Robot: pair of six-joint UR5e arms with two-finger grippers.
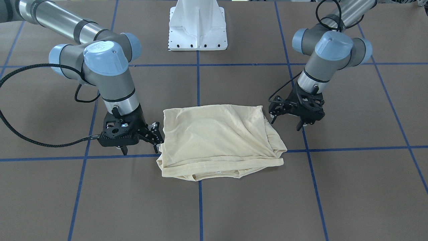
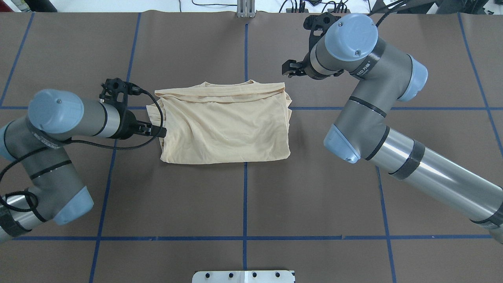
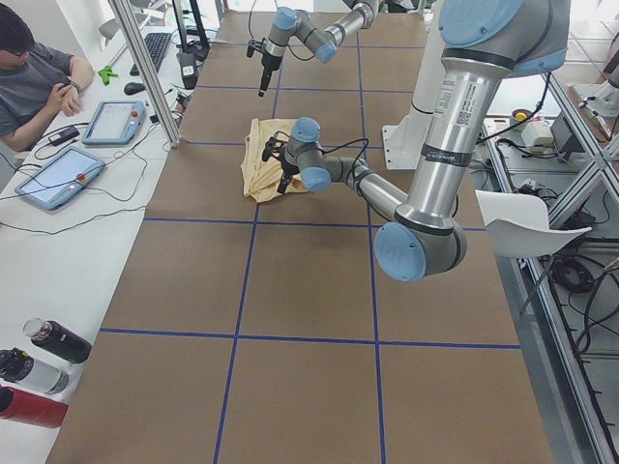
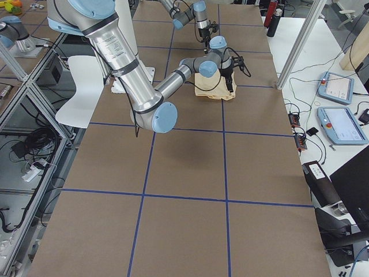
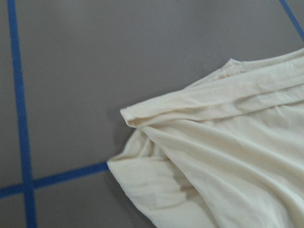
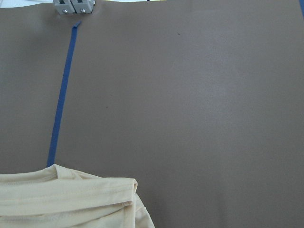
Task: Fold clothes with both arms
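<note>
Both pairs gape empty; left fingers (image 1: 298, 126) and right fingers (image 1: 156, 147) flank the folded shirt (image 1: 217, 140) on the tabletop (image 1: 301, 201). Pinching only the top layer would likely drag the loose stack askew.

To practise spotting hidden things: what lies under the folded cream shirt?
The brown table covering lies beneath the shirt, and two blue tape lines run under it. Their crossing is covered, as are the shirt's inner folded layers.
</note>
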